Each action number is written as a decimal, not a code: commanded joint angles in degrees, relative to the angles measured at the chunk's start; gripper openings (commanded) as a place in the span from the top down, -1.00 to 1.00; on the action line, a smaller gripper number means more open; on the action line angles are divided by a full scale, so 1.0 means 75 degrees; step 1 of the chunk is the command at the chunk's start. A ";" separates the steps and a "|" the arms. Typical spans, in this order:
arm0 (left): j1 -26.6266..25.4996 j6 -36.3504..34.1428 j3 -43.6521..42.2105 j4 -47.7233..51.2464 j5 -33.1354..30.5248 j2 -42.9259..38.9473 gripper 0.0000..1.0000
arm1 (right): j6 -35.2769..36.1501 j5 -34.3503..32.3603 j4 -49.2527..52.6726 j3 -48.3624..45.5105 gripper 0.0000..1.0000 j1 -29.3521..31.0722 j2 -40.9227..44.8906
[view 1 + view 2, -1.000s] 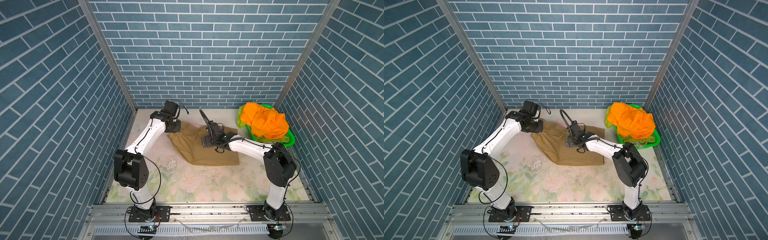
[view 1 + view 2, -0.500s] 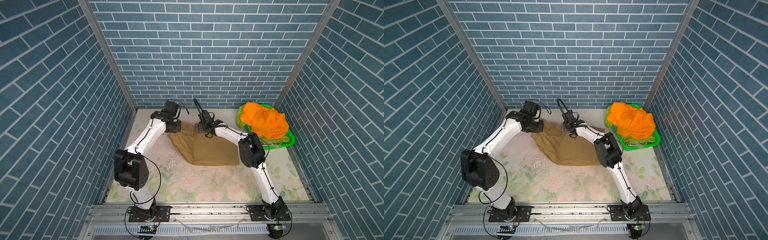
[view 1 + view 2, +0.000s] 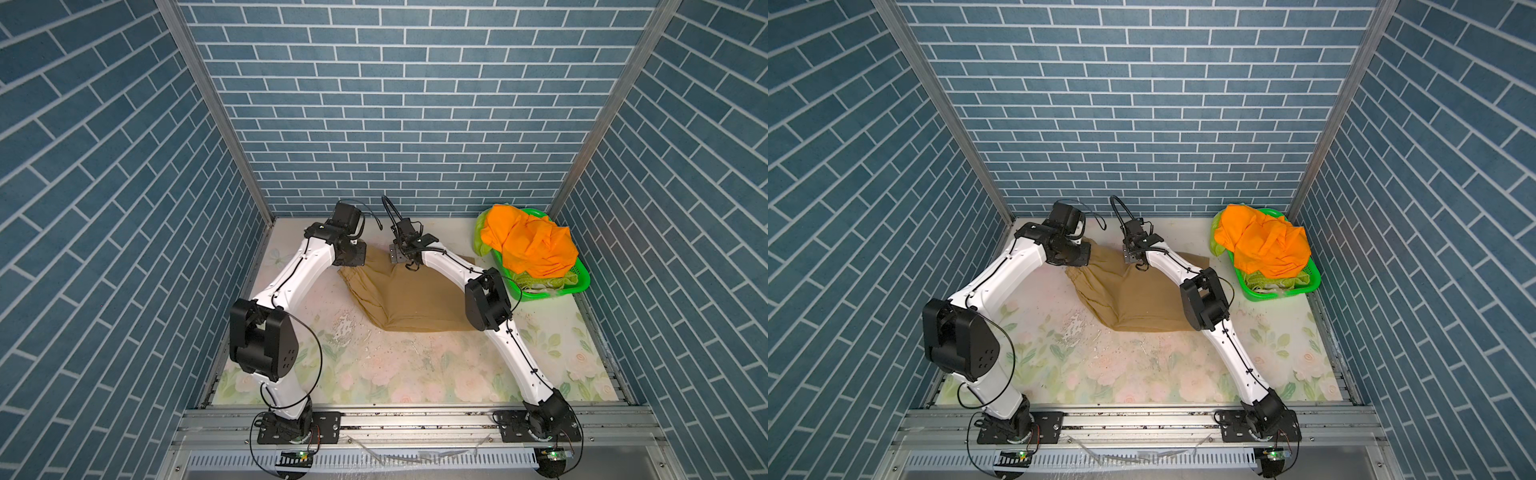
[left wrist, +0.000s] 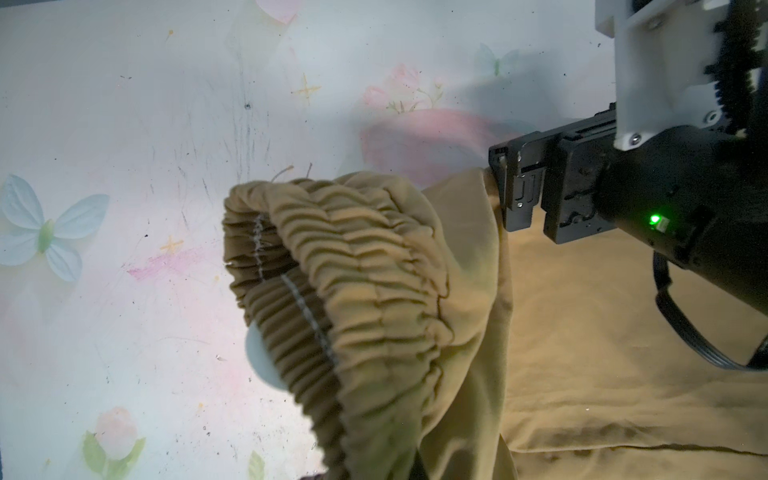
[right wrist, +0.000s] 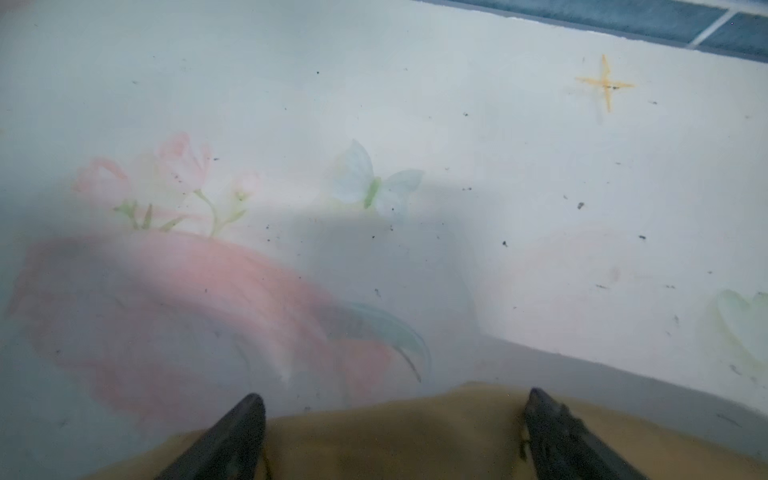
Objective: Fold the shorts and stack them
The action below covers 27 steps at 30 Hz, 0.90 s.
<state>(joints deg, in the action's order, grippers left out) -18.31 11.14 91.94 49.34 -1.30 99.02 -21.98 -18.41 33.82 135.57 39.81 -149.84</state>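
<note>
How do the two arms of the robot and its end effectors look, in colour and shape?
The left arm and right arm have white rounded shells, black joint housings and thin black cables running along them, looping at the wrists. The right end effector has two dark tapered fingers; its black body carries a white bracket and a green light.

Pale floral-print surface (image 3: 395, 374), scuffed and speckled with grit.
Lying toward the back: tan shorts (image 3: 411, 299), mostly spread flat; to their right, in the far corner, a green basket (image 3: 552, 296).
</note>
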 commanded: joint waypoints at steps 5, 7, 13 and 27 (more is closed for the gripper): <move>-0.0177 -0.0073 0.0646 0.0538 -0.0326 0.0191 1.00 | 0.0089 0.0696 0.0106 -0.1532 -0.97 -0.0210 0.2411; -0.0304 -0.0082 0.0870 0.0706 -0.0475 0.0353 1.00 | 0.0032 0.0952 -0.0189 -0.2543 -0.97 -0.0340 0.3277; -0.0826 0.0006 0.1675 0.1339 -0.1099 0.1086 1.00 | -0.0088 0.1428 -0.0988 -0.5547 -0.97 -0.0722 0.5737; -0.2496 0.0900 0.4621 0.2554 -0.1189 0.3319 1.00 | -0.0597 0.2602 -0.2109 -1.0172 -0.97 -0.2384 0.8746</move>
<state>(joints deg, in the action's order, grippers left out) -34.57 15.22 122.50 64.93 -10.44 120.77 -23.53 -2.55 21.43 62.65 24.05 -87.94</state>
